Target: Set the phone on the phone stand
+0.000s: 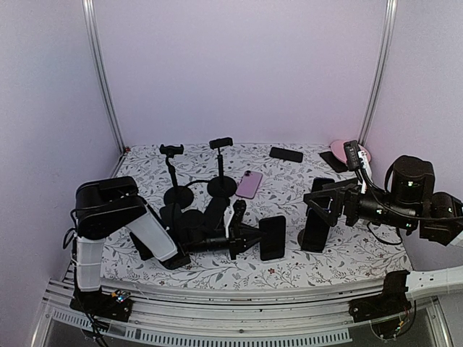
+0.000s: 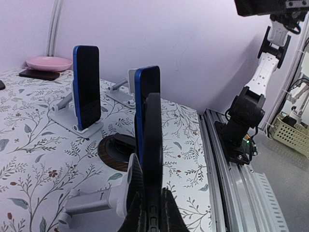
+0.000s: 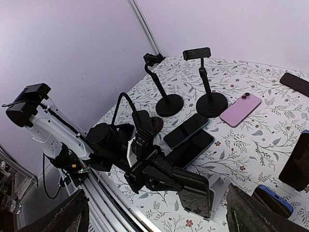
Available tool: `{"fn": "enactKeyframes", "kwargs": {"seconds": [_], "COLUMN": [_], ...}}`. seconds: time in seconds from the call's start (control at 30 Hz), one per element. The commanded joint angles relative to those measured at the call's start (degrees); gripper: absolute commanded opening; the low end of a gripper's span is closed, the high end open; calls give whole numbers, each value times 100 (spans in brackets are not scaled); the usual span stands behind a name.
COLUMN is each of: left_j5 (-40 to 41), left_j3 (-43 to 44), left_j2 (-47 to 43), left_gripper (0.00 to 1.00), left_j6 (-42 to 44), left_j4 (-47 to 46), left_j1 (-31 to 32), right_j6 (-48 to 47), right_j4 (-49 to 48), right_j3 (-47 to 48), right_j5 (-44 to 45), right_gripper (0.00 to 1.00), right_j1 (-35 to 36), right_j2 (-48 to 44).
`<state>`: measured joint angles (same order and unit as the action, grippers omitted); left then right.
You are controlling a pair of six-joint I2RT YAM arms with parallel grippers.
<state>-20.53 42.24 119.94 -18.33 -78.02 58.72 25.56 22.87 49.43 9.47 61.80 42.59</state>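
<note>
Top: left pincer (image 1: 249,238) clamped on black phone (image 1: 273,237), upright at mid near edge of desk (image 1: 347,256). Narrow gap to second phone (image 1: 316,230) standing on its right.
Left wrist: phone edge-on between fingers (image 2: 133,193), white stand (image 2: 94,203) just beside; seated or not, cannot tell.
Right wrist: right pincer (image 3: 157,212) spread wide apart, holding nothing, over desk's right side.

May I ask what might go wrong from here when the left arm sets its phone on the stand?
1. The left gripper pinches the black phone by one end only, so it may tilt or slip on touchdown.
2. The pale grey phone stand below looks light and unfixed; a nudge may slide it.
3. A blue-edged phone stands upright on another stand beyond; overshooting could topple it.
</note>
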Motion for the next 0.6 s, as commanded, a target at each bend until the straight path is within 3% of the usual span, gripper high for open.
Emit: {"fn": "enactKeyframes", "kwargs": {"seconds": [0.0,0.07,0.33,0.47,0.53,0.57], "left_j5": [11,-16,-15,98,197,245], "left_j3": [65,86,202,189,152,127], "left_j2": [124,118,81,-13,-103,-158], "left_gripper": [0,5,43,56,67,81], "left_j6": [86,84,60,70,87,107], "left_j4": [-238,-173,86,209,255,279], "left_j1": [-79,-74,-78,-77,-73,-76], "right_j6": [19,15,10,10,17,12], "right_j4": [0,-2,-20,-9,-10,-10], "right_j3": [-34,-31,-37,-33,-37,-35], "right_j5": [-40,-49,-71,-87,-84,-84], "right_gripper": [99,99,99,99,99,99], "right_j1": [-21,-21,-19,-20,-19,-19], "right_j2": [-14,-14,14,14,11,11]}}
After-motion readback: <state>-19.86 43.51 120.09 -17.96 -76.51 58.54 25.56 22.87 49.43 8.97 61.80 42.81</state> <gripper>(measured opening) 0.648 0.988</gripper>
